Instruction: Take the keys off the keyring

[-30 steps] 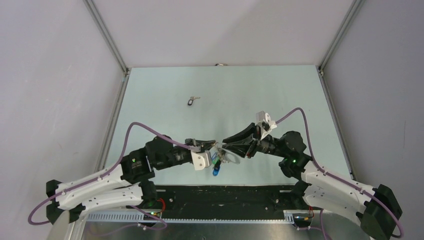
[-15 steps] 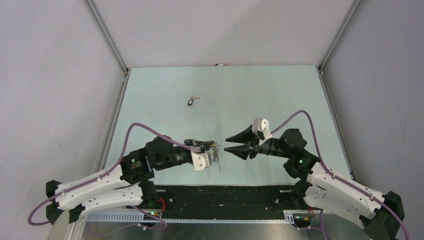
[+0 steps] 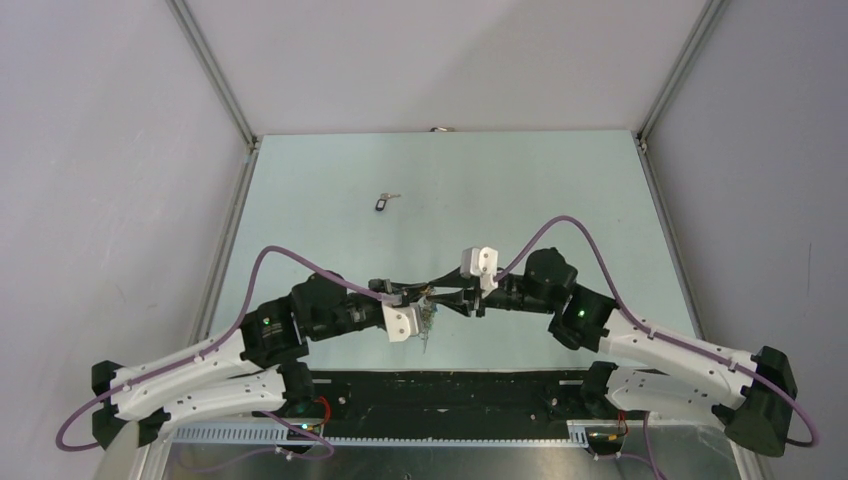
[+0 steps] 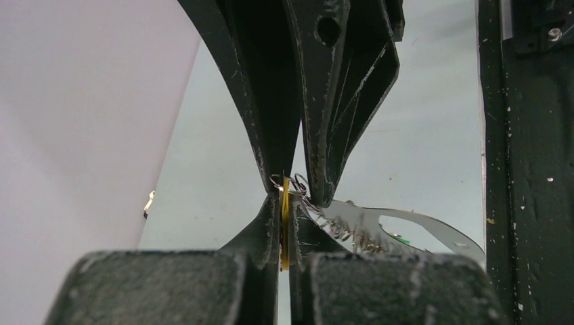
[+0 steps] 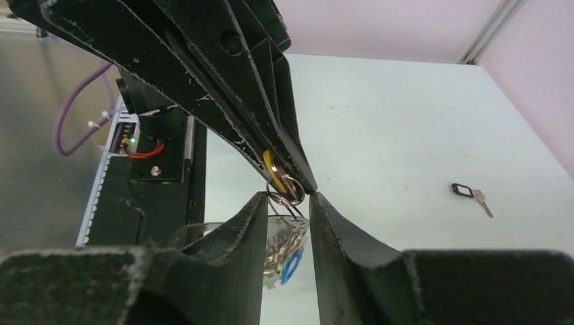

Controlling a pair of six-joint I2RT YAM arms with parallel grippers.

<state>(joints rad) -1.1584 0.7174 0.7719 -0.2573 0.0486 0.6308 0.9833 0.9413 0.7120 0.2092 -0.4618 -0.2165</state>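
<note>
My left gripper [image 3: 422,297] is shut on a yellow key tag [image 4: 285,215], seen edge-on between its pads. Small wire rings [image 4: 298,184] stick out past its tips, and the silver-grey keyring [image 4: 433,227] hangs off to the right with keys bunched on it. My right gripper [image 3: 441,298] meets it tip to tip and is narrowly open, its fingertips on either side of the wire rings [image 5: 288,191]. Below them hang silver keys with a blue tag [image 5: 292,261]. A loose key with a black tag [image 3: 385,201] lies on the table farther back.
The black-tagged key also shows in the right wrist view [image 5: 468,191]. The pale green table [image 3: 560,200] is bounded by metal frame rails [image 3: 232,215] and grey walls. A black base strip [image 3: 450,388] runs along the near edge under the arms.
My right gripper has moved left, bringing its fingertips round the wire rings at my left gripper's tips. The key bunch hangs lower under the left gripper. The left arm stayed put.
</note>
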